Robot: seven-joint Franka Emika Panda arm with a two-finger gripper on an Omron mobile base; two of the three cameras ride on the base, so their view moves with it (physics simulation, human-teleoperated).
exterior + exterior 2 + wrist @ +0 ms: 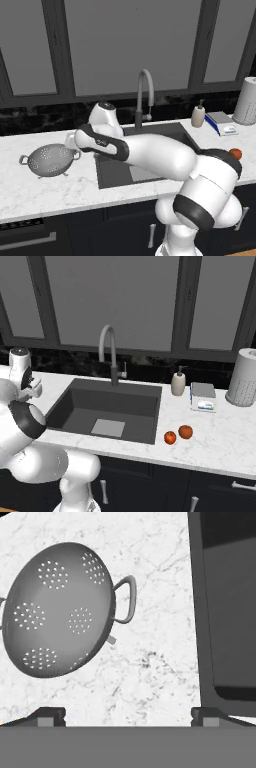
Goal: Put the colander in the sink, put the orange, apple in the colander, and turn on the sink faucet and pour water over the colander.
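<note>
Counter (60,192): white marble, carrying every item. Sink (125,401): dark basin sunk at centre, with the sink faucet (144,92) at its far edge and nothing in it but the pale bottom plate. Colander (50,160): upright on its short feet on the counter, left of the sink and well clear of its edge; I see it from above in the hand view (57,609), with the counter bare between it and the basin. I judge it stiff, light sheet metal, smooth and prone to slip or tip if pinched on the curved wall. I would take the right loop handle (127,599), or the rim just beside it. Two fruits, the nearer (170,437) and the farther (185,431), lie right of the sink. Gripper (127,714): above the counter between colander and sink, fingers set wide apart, holding nothing.
</note>
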